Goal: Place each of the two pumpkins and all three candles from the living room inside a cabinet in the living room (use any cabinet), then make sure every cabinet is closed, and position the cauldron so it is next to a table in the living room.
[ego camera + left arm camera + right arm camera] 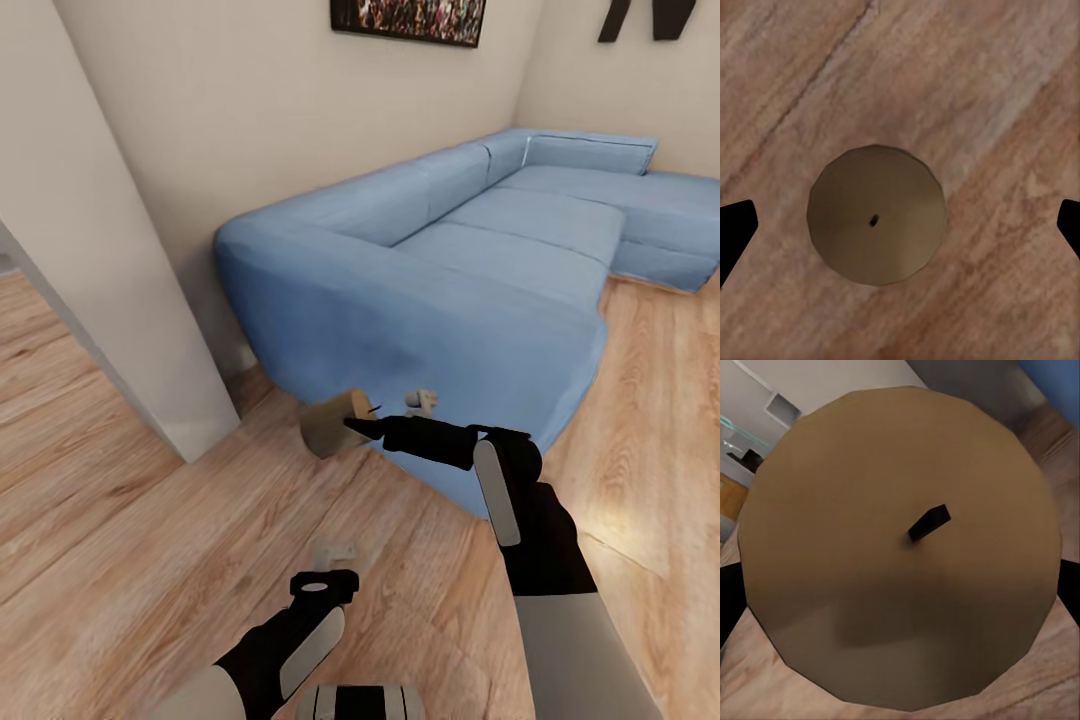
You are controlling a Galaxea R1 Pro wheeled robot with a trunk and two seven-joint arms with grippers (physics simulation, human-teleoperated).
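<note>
My right gripper (366, 420) is shut on a tan candle (333, 424) and holds it tilted on its side in the air, just in front of the sofa's near arm. In the right wrist view this candle (900, 547) is very close, wick toward the camera, with a black finger at each edge. My left gripper (322, 572) points straight down low over the floor. Its wrist view shows a second candle (876, 217) standing upright on the wood floor, centred between the wide-apart dark fingertips (733, 232), which are not touching it. No pumpkins or cauldron are in sight.
A big blue corner sofa (470, 260) takes up the middle and right, close ahead of the right arm. A white wall corner (120, 300) juts in at the left. Wood floor (120, 540) spreads to the left and front. A framed picture (410, 18) hangs on the far wall.
</note>
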